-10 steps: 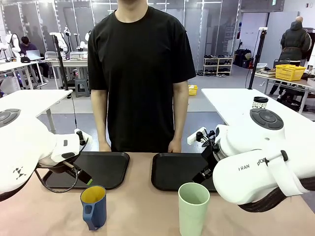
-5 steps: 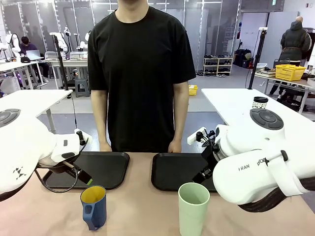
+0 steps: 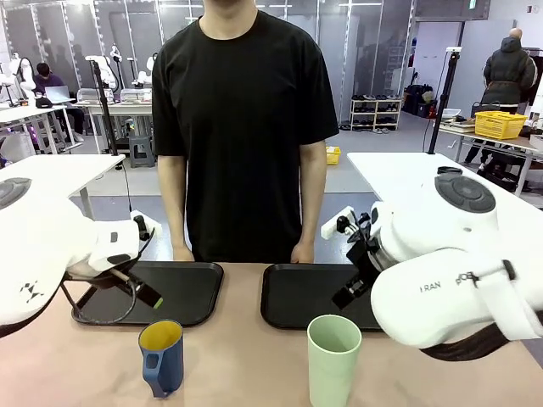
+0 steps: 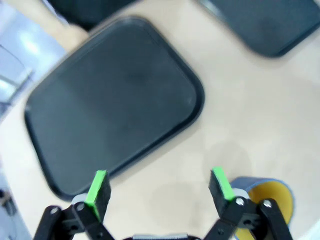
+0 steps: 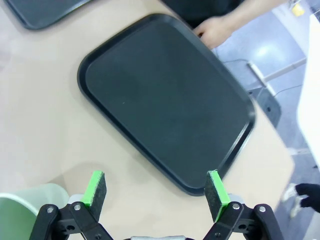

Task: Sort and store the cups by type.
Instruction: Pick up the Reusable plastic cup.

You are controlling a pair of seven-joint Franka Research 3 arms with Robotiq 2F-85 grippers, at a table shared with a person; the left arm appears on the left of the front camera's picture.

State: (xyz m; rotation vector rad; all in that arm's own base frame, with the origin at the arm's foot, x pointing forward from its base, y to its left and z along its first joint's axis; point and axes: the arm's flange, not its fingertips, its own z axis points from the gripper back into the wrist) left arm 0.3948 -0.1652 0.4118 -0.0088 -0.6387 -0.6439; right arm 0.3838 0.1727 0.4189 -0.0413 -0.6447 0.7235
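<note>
Okay, cup check, front view. Two cups total, one of each type, both upright on the tan surface [image 3: 246, 356] near its robot-side edge.

- Dark blue mug [image 3: 161, 356]: short, yellow inside, one handle turned to about 7 o'clock. It sat at 7 o'clock in the frame.
- Mint-green tumbler [image 3: 333, 360]: tall, pale, slightly flared, handleless. It sat at 5 o'clock in the frame, well apart from the mug.

Two black trays, nothing in either. The left tray [image 3: 161, 291] lay at 12 o'clock from the mug. The right tray [image 3: 301, 295] lay at 12 o'clock from the tumbler.

Two tools, both released with green pads spread wide and nothing between them.

- Left tool [image 4: 160, 182]: hung over the near edge of the left tray. In its wrist view the mug's yellow rim sat at 5 o'clock, just beside one finger, contact unclear.
- Right tool [image 5: 156, 189]: hung over the near edge of the right tray. In its wrist view the tumbler's rim sat at 7 o'clock.

One person stood at 12 o'clock, with two hands resting at the far edge, one [image 3: 181, 253] behind the left tray and the other [image 3: 300, 253] behind the right tray.
</note>
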